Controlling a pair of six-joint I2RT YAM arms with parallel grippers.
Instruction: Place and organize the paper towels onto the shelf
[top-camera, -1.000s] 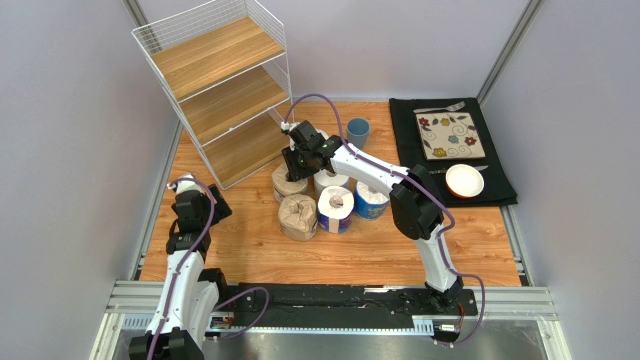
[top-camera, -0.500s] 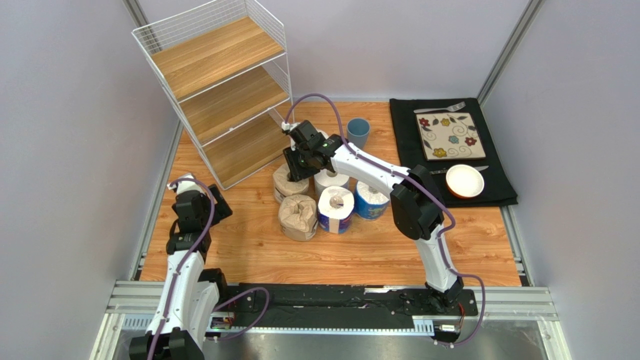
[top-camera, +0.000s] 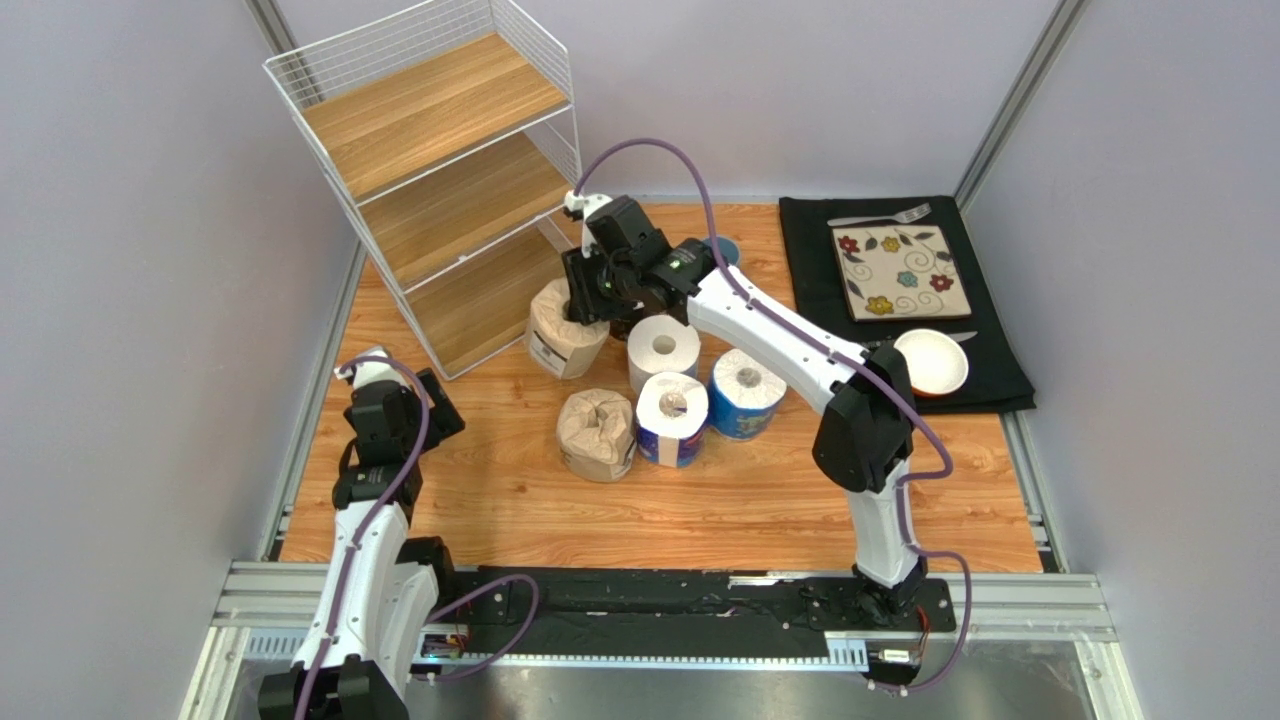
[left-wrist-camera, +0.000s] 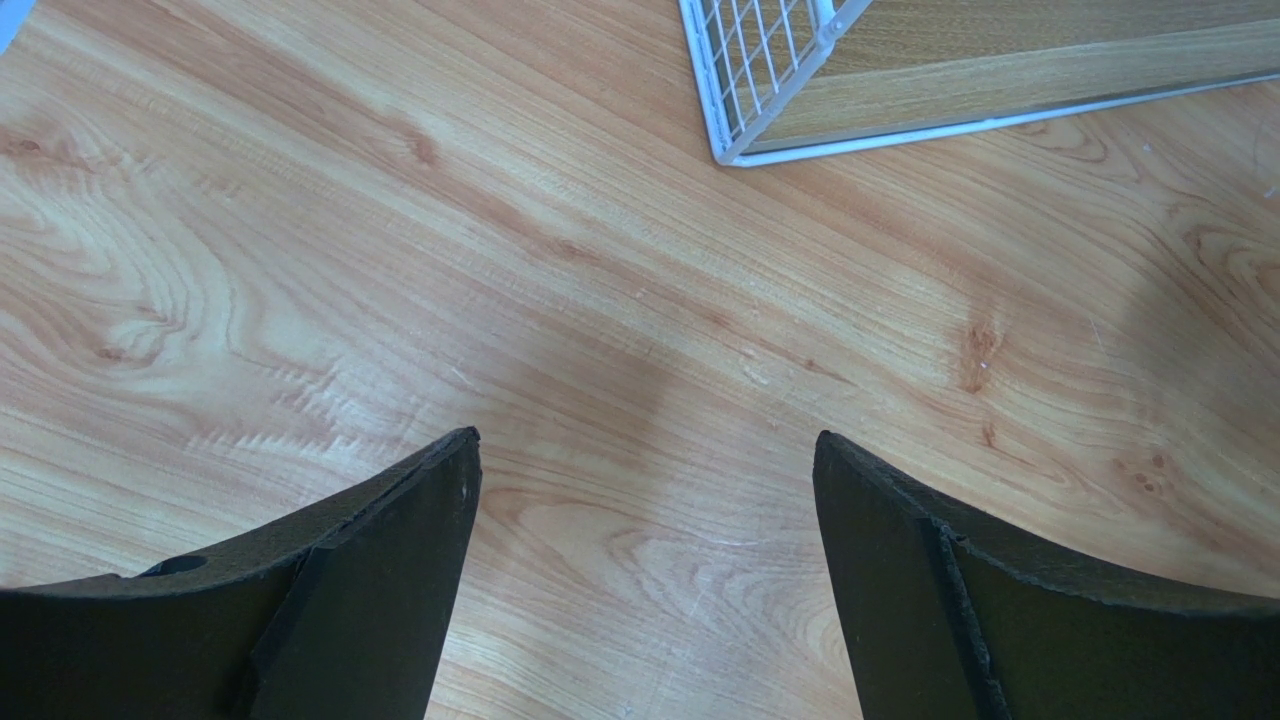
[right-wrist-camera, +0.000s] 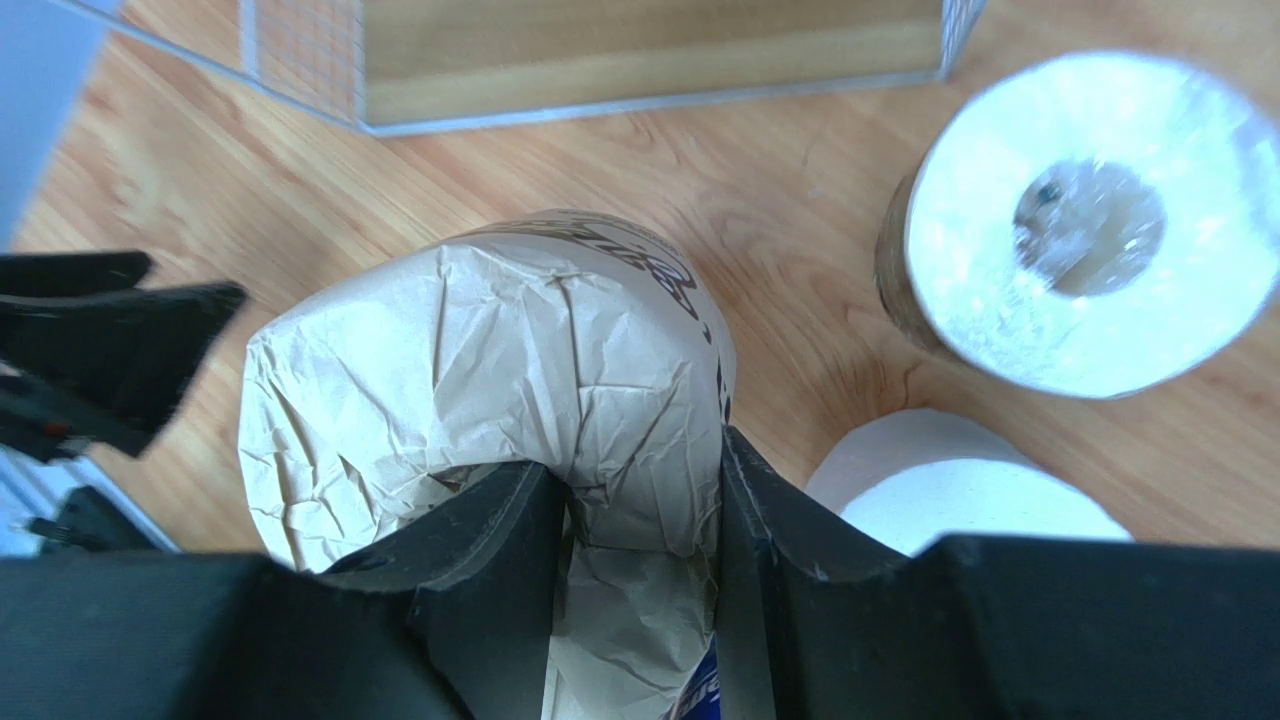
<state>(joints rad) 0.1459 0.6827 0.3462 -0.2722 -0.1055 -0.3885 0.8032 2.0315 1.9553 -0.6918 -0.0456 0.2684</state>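
Observation:
My right gripper (top-camera: 583, 305) (right-wrist-camera: 639, 477) is shut on the wall of a crumpled brown paper towel roll (top-camera: 559, 342) (right-wrist-camera: 481, 345). It holds the roll tilted just in front of the bottom tier of the shelf (top-camera: 436, 165) (right-wrist-camera: 646, 53). On the table stand a white roll (top-camera: 663, 348) (right-wrist-camera: 962, 495), a second brown roll (top-camera: 597, 432) and two blue-wrapped rolls (top-camera: 672, 419) (top-camera: 747, 393). Another roll (right-wrist-camera: 1085, 218), white-topped with a darker side, shows in the right wrist view. My left gripper (top-camera: 394, 398) (left-wrist-camera: 643, 450) is open over bare wood near the shelf's corner.
A blue cup (top-camera: 727, 245) peeks out behind my right arm. A black mat (top-camera: 992, 383) at the right carries a flowered plate (top-camera: 902, 273), a white bowl (top-camera: 930, 362) and cutlery. Walls close in on both sides.
My right gripper has raised the brown roll out of the cluster almost straight up, beside the shelf's bottom tier. The left arm has not moved.

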